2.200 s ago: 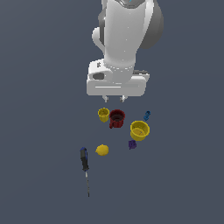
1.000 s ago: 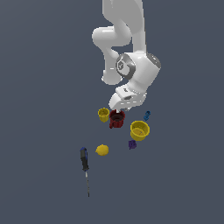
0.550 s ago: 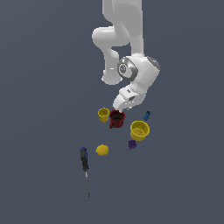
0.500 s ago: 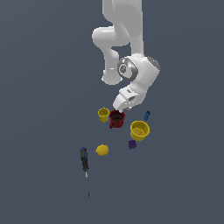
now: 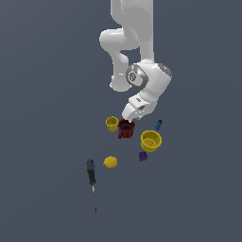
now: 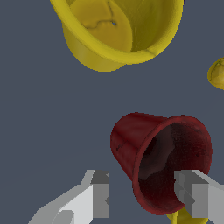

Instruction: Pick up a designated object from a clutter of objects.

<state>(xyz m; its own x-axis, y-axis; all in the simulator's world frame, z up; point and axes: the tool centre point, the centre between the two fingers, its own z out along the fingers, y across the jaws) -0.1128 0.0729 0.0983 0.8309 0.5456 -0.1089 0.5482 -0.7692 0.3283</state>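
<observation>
In the exterior view the arm (image 5: 142,71) bends down over the clutter, and its gripper (image 5: 128,119) is at the rim of the red mug (image 5: 125,129). The mug stands between the small yellow cup (image 5: 112,124) on the exterior view's left and the big yellow cup (image 5: 151,141) on the right. Near them are a blue piece (image 5: 159,125), a purple piece (image 5: 142,155), a lemon (image 5: 110,162) and a screwdriver (image 5: 91,173). The jaws cannot be read in this view.

The wrist view shows them: the gripper (image 6: 146,197) is wide open, one finger (image 6: 99,197) outside the mug (image 6: 162,159) and the other in front of its dark mouth. I cannot tell if either one touches it. The big cup (image 6: 118,30) is well apart from the mug, and only an edge of the lemon (image 6: 216,74) shows.
</observation>
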